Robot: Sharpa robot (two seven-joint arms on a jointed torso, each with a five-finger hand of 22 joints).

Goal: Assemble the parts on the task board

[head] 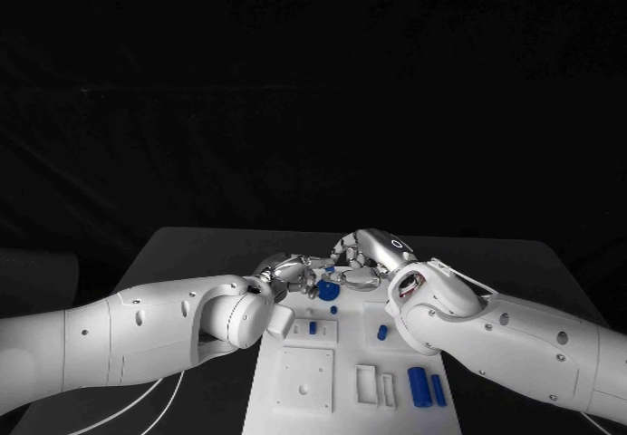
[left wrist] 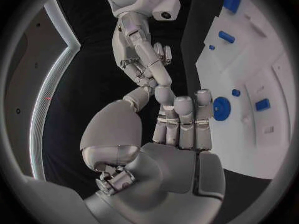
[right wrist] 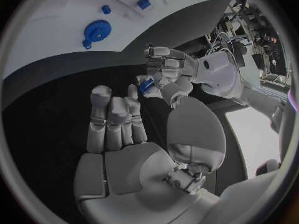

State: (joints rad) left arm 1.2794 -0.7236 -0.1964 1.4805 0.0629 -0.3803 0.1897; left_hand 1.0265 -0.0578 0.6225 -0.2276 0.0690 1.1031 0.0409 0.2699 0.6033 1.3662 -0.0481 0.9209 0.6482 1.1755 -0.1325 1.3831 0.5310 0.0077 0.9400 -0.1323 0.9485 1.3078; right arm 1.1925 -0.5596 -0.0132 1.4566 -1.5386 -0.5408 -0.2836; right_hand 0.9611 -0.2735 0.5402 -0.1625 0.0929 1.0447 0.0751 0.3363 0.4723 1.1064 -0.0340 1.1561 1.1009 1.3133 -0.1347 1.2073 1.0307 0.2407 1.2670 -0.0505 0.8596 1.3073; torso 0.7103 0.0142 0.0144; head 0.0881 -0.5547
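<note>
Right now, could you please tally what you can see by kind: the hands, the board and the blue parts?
Hands: 2, the left hand and the right hand
Task board: 1
Blue parts on the board: at least 7 that I can make out
Blue part pinched in the left hand: 1
Total: at least 11

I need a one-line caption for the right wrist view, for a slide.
Right hand open above the black table; the left hand opposite pinches a small blue part, with the blue gear on the task board.
</note>
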